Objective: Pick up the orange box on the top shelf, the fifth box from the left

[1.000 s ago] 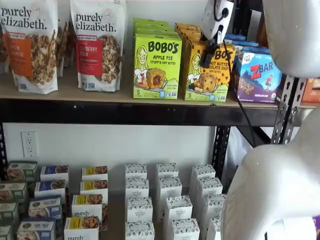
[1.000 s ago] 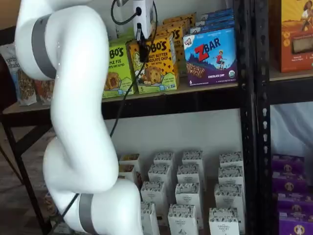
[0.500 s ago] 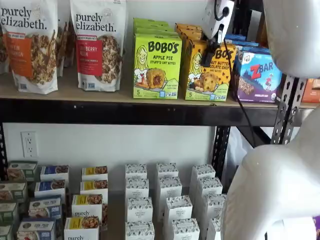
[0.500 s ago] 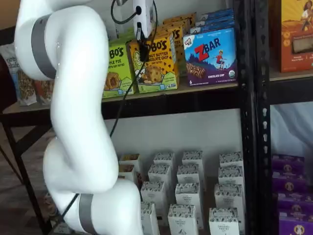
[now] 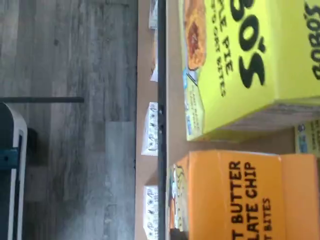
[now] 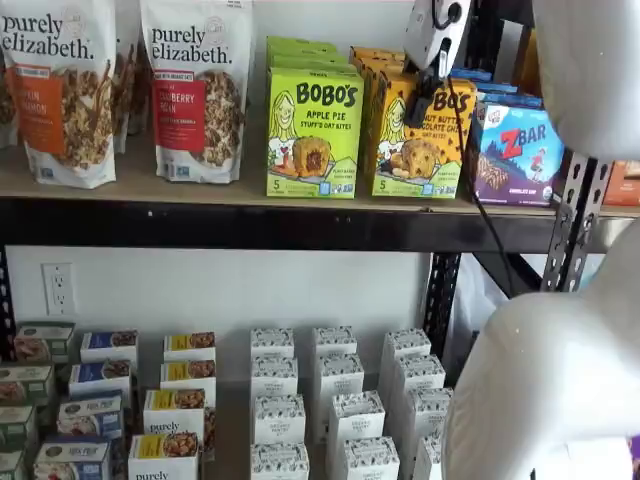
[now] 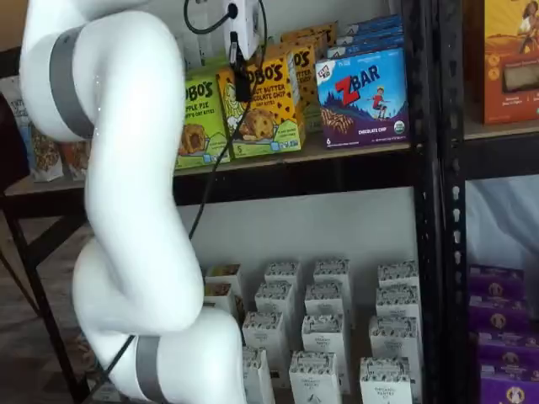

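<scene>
On the top shelf (image 6: pixel 200 195), the gripper (image 6: pixel 428 92) is clamped on the orange box (image 6: pixel 415 150), green box (image 6: pixel 314 130) at its 9 o'clock. Advise lifting straight, clearing neighbours.

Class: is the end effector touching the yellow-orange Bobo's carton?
Touching: in both shelf views the end effector is closed on the yellow-orange Bobo's carton, which tilts.
</scene>
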Robot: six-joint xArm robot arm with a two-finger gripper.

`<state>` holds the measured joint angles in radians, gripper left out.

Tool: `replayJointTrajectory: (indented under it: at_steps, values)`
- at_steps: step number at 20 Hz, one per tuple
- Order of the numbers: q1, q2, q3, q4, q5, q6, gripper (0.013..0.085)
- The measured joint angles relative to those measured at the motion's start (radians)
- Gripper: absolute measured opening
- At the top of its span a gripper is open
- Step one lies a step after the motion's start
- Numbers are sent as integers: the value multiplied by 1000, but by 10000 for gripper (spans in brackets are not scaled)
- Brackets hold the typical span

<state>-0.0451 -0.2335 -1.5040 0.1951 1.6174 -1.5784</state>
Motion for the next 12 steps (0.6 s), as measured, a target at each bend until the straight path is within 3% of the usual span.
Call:
replayJointTrajectory:
  at_steps: [8,12]
  values:
    - [13,-115,58,13,64,26,210]
    - [35,-243,171,3,50,49,210]
